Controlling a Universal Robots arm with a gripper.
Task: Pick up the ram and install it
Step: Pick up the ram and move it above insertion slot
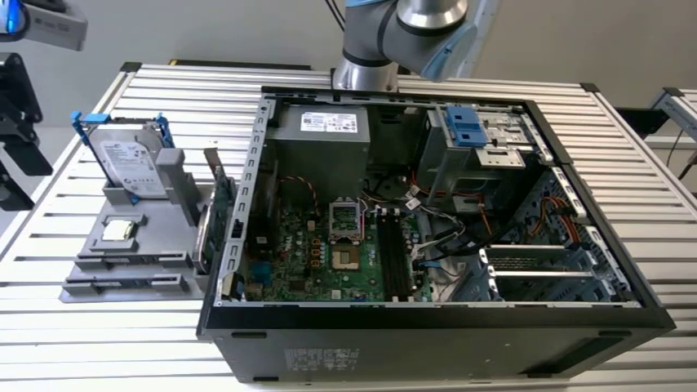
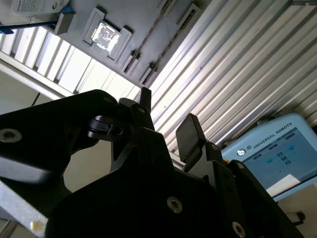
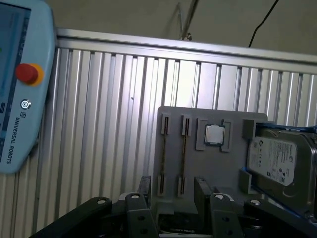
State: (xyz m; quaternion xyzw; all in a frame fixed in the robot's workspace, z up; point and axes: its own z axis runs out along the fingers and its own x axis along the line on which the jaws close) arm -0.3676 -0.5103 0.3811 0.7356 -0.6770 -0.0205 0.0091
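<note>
The ram (image 3: 164,153) shows as a thin strip standing edge-on in a long slot of the grey holder (image 3: 218,163); a second strip like it (image 3: 184,153) fills the slot beside it. In the second wrist view the same two slots (image 2: 148,44) lie far beyond the fingers. My gripper (image 3: 173,184) is open with nothing between its black fingers (image 3: 143,186), and it hangs well apart from the holder. The second wrist view also shows the gripper (image 2: 166,111) open. In the exterior view the holder (image 1: 98,253) lies left of the computer case.
An open computer case (image 1: 436,318) fills the table's middle, its motherboard (image 1: 338,245) exposed. The holder also carries a hard drive (image 1: 126,163) with blue brackets, a square chip (image 1: 117,231) and a green card (image 1: 224,204) on edge. A teach pendant (image 3: 20,89) lies nearby.
</note>
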